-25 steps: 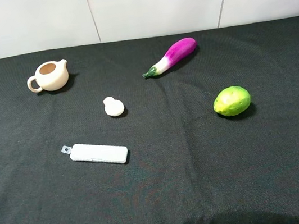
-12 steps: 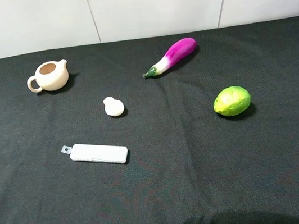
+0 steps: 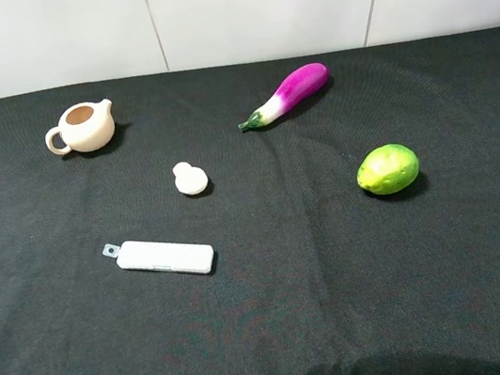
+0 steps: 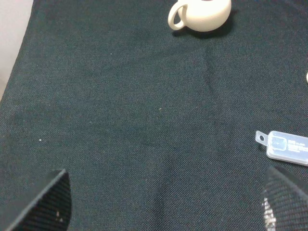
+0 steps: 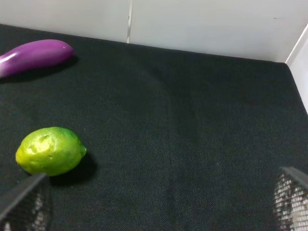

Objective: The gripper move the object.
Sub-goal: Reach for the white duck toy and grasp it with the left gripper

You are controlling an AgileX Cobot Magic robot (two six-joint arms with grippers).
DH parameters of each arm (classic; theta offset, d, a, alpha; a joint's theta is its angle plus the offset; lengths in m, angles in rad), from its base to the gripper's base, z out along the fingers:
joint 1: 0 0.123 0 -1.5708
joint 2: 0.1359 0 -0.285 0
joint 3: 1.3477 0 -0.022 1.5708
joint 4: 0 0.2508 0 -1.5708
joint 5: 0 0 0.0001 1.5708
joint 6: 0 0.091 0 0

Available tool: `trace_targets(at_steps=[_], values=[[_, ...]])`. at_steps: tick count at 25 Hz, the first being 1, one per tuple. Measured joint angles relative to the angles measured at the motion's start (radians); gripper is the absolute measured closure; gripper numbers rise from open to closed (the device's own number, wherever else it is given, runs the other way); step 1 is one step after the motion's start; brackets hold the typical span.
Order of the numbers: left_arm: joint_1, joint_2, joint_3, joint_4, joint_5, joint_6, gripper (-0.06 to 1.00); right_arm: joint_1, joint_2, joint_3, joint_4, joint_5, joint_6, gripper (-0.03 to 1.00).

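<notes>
object [image 3: 191, 179]: lies between teapot [image 3: 83, 127] and white case [image 3: 165, 256], untouched | left gripper [image 4: 166, 204]: jaws spread wide, empty | right gripper [image 5: 158, 202]: the same | handling: looks light, hard, smooth, so pinch across the big lobe

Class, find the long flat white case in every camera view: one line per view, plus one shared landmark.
Exterior high: the white case lies left of centre on the black cloth, tab end leftward.
Left wrist: only its tab end shows, cut off at the frame edge.
Right wrist: not in it.
Shared landmark: the cream teapot, beyond the case in the exterior high and left wrist views.
</notes>
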Motion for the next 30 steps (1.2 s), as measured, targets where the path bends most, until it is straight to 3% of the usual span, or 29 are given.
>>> trace_targets(at_steps=[7,15,30], values=[[0.0,0.0,0.0,0.0,0.0,0.0,0.12,0.0,0.0,0.0,0.0,0.0,0.0,0.27],[0.0,0.0,0.0,0.072,-0.001,0.0,0.12,0.0,0.0,0.0,0.005,0.0,0.0,0.27],[0.0,0.0,0.0,0.078,-0.007,0.0,0.12,0.0,0.0,0.0,0.009,0.0,0.0,0.27]])
